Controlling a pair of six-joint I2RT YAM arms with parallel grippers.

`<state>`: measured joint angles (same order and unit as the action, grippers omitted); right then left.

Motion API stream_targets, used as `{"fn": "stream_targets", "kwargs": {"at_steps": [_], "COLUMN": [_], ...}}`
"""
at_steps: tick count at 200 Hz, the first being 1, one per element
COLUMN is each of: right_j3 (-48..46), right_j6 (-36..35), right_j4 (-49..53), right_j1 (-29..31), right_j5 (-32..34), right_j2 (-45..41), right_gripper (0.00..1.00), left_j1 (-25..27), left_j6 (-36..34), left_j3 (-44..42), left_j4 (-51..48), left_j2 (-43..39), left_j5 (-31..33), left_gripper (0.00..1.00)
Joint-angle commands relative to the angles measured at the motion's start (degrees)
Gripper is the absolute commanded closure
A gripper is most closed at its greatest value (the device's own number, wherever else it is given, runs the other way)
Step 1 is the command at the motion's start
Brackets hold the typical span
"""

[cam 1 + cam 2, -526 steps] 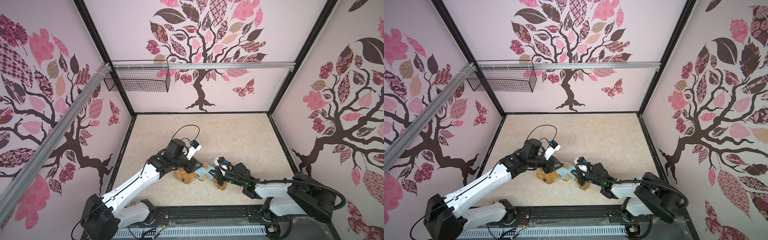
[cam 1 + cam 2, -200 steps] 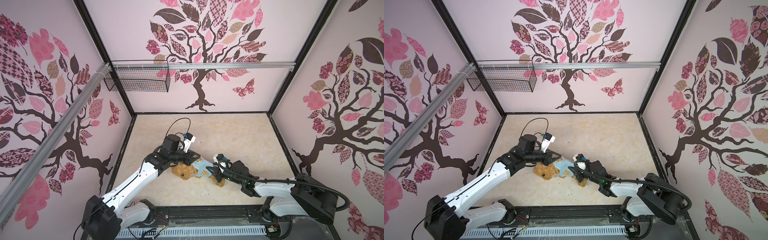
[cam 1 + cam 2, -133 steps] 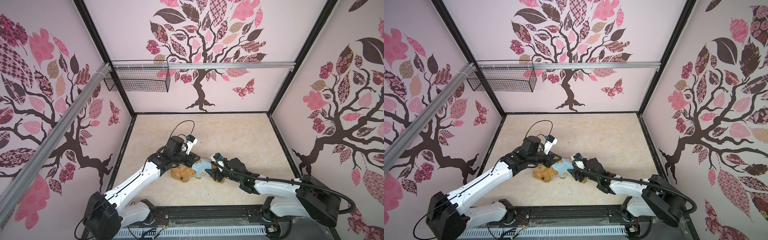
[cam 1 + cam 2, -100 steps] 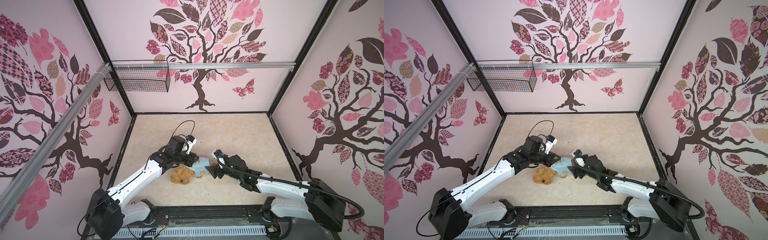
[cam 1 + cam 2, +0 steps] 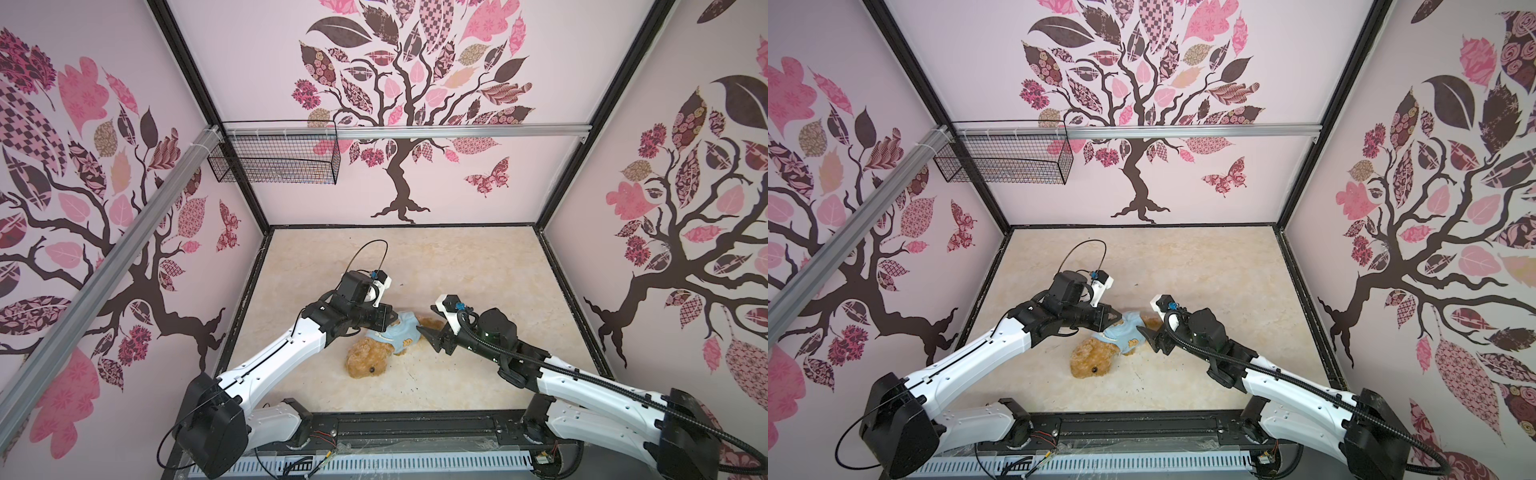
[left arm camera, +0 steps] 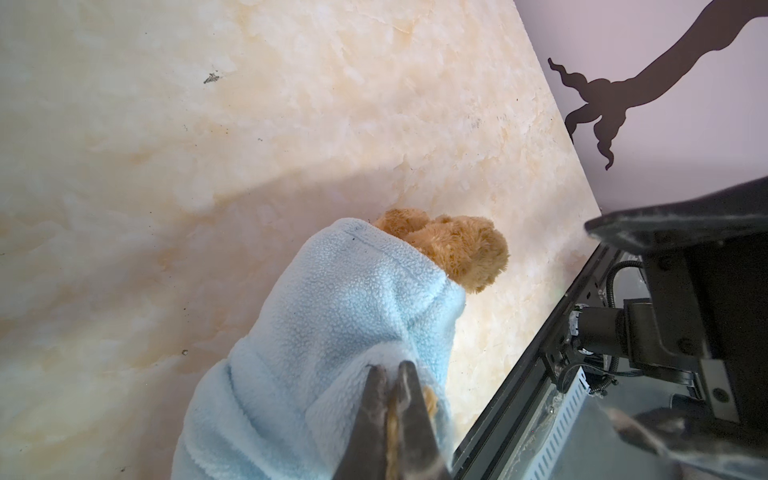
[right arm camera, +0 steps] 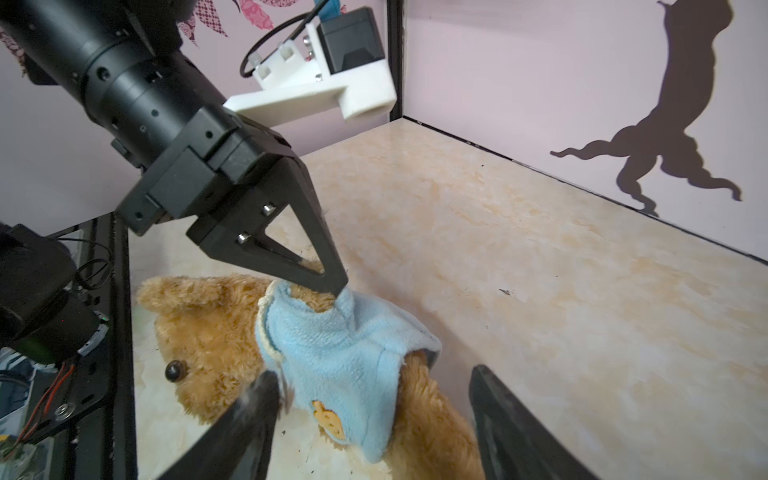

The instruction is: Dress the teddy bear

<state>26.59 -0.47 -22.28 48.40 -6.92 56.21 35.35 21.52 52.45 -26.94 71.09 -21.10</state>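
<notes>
The creamy table point(image 5: 457, 270) has the teddy bear point(image 5: 368, 358) in its blue shirt point(image 5: 400, 335) lying on it, low in the middle.

- Wire basket point(image 5: 272, 160) hung from the rail point(image 5: 457, 132) — high at the back-left corner.
- Tree decal point(image 5: 401, 104) and butterfly point(image 5: 488, 178) on the pink back wall.
- Marbled beige table point(image 5: 457, 266), edged in black, flecked with dark specks.
</notes>
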Motion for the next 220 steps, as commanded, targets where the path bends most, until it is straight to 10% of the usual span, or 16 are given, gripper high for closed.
{"fn": "stream_targets", "kwargs": {"at_steps": [1, 220], "right_j3": [-0.7, -9.49], "right_j6": [1.43, 8.67], "right_j4": [-7.45, -32.47], "right_j1": [0.8, 4.19], "right_j5": [-4.58, 3.87], "right_j2": [2.48, 37.72], "right_gripper": [0.26, 0.53], "left_j1": [0.33, -0.95], "left_j6": [1.45, 9.56], "left_j3": [3.09, 6.96], "left_j4": [0.35, 10.01], "left_j2": [0.5, -2.37], "left_j5": [-1.59, -17.27], "left_gripper": [1.0, 1.0]}}
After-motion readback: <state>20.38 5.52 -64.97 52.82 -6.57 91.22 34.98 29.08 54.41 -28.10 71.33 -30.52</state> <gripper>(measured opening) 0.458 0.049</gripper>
